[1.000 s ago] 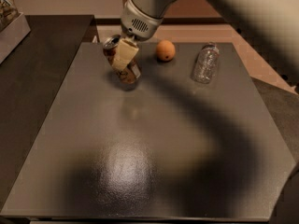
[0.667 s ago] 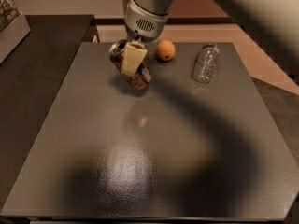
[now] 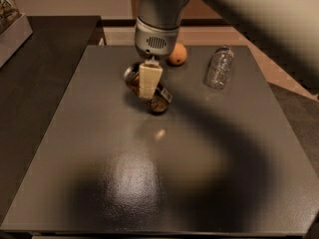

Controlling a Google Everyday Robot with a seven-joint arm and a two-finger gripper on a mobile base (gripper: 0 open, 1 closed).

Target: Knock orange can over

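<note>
The orange can (image 3: 161, 99), brownish-orange with a silver top, is held tilted in my gripper above the grey table (image 3: 99, 173). Its top points to the back left and its base to the front right. My gripper (image 3: 149, 86) hangs straight down from the grey wrist and sits directly over the middle of the can. Its cream-coloured tip covers the can's centre and holds it. The part of the can behind the gripper is hidden.
A round orange fruit (image 3: 177, 55) sits just behind and right of the gripper. A clear crinkled plastic bottle (image 3: 219, 67) lies at the back right. A dark counter (image 3: 45, 73) with a box (image 3: 11, 24) adjoins the table's left side.
The gripper has moved forward and to the right. The can has tipped further over in its grip, and its base has been carried through the air toward the front right.
</note>
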